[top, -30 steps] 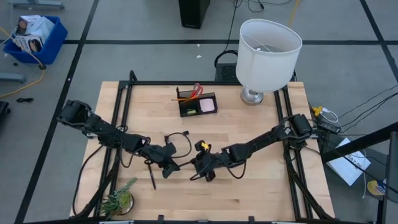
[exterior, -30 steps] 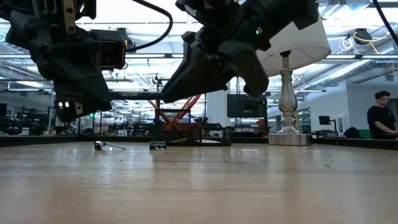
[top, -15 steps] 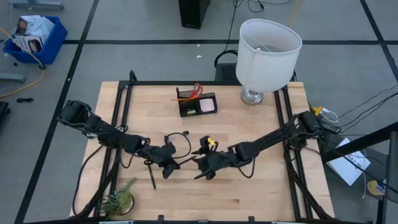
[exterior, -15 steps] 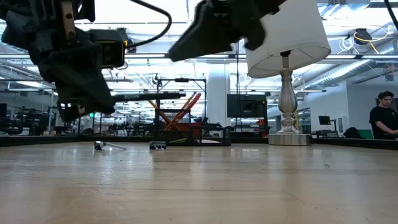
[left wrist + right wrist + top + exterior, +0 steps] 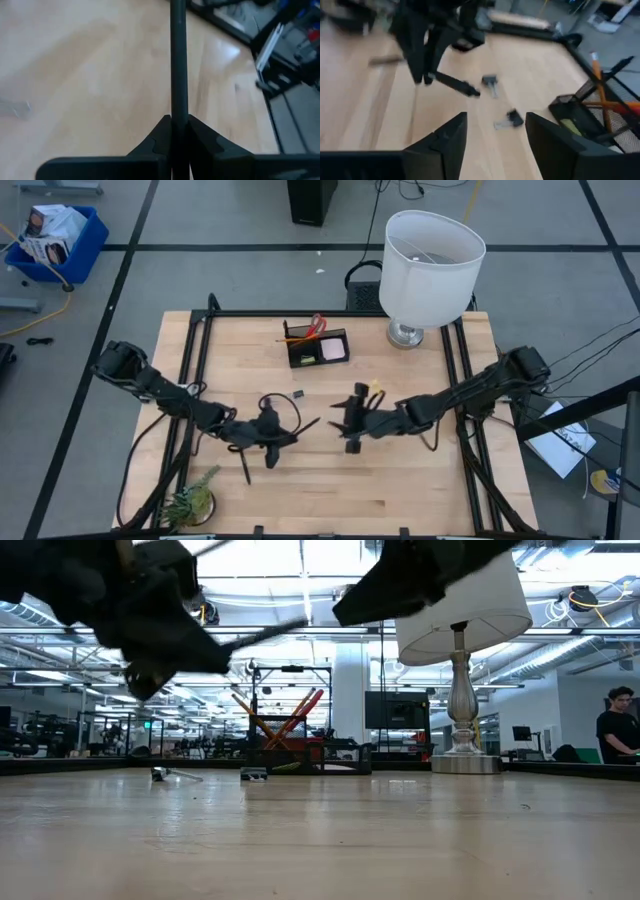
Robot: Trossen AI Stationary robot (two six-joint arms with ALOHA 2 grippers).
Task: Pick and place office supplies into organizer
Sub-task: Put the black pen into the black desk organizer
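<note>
Pen: a black pen [image 5: 303, 427] is clamped between the fingers of the left gripper [image 5: 272, 432], lifted off the table; in the left wrist view it runs straight out from between the closed fingers [image 5: 160, 140].
Left gripper: near the middle of the table, slightly to the left, closed tight on the pen.
Right gripper: the right gripper [image 5: 492, 135] hangs above the table just right of centre, fingers apart, nothing between them.
Second pen: another black pen [image 5: 244, 465] lies flat on the wood, nearer the front edge, left of centre.
Clips: two small black clips [image 5: 491, 83] lie on the table between the grippers and the organizer; one shows in the high view as a dark speck [image 5: 299, 393].
Organizer: the black organizer [image 5: 318, 346] stands toward the far edge, at centre; red scissor handles [image 5: 318, 326], orange pencils [image 5: 297, 338], a pink pad [image 5: 334, 351] and a yellow-green eraser [image 5: 305, 358] are inside.
Lamp: a white-shaded lamp [image 5: 432, 265] stands at the far right.
Plant: a small green plant [image 5: 192, 498] sits at the near left corner.
Table: light wood top [image 5: 400, 480].
</note>
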